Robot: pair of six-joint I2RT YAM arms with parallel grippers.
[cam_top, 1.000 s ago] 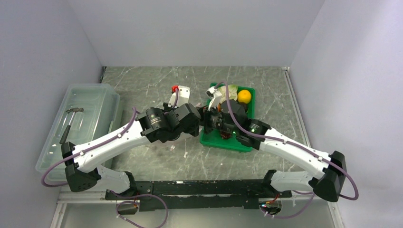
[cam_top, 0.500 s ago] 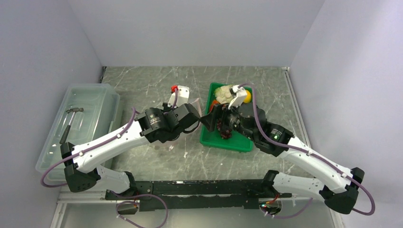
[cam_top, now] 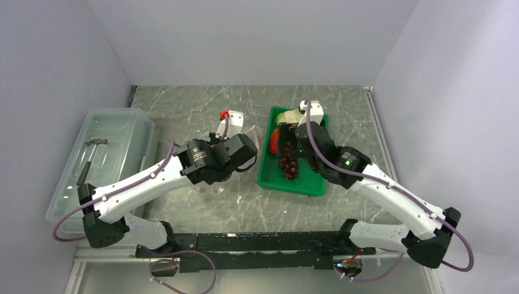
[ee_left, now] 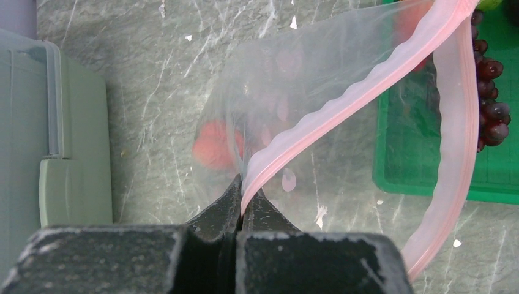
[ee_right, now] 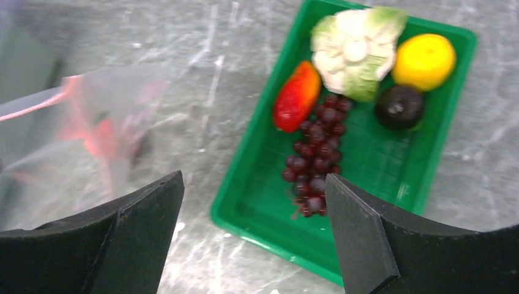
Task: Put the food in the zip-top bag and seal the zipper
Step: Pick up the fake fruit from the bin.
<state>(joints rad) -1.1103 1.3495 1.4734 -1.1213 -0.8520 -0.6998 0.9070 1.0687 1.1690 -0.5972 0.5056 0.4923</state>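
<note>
Presently, the zip-top bag (ee_left: 287,79) is held just left of the green tray (ee_right: 263,202), with its mouth gaping. The left hand (ee_left: 245,205) is clenched on the zipper (ee_left: 367,79), pinching one end of the pink strip; the rest loops wide. A reddish-pink piece (ee_left: 214,144) shows blurred through the clear film. Other food lies in the tray: the grape bunch (ee_right: 315,159) is central, with the red piece (ee_right: 295,98) touching its far end. Beyond them are the leafy vegetable (ee_right: 355,52), the orange-yellow fruit (ee_right: 423,61) and a dark round piece (ee_right: 399,107). The right hand (ee_right: 254,179) hovers above the tray, released, grasping nothing. The tray sits on the grey veined worktop (cam_top: 202,104). A translucent bin (cam_top: 116,131) holding a hammer (cam_top: 92,153) stands far left.
</note>
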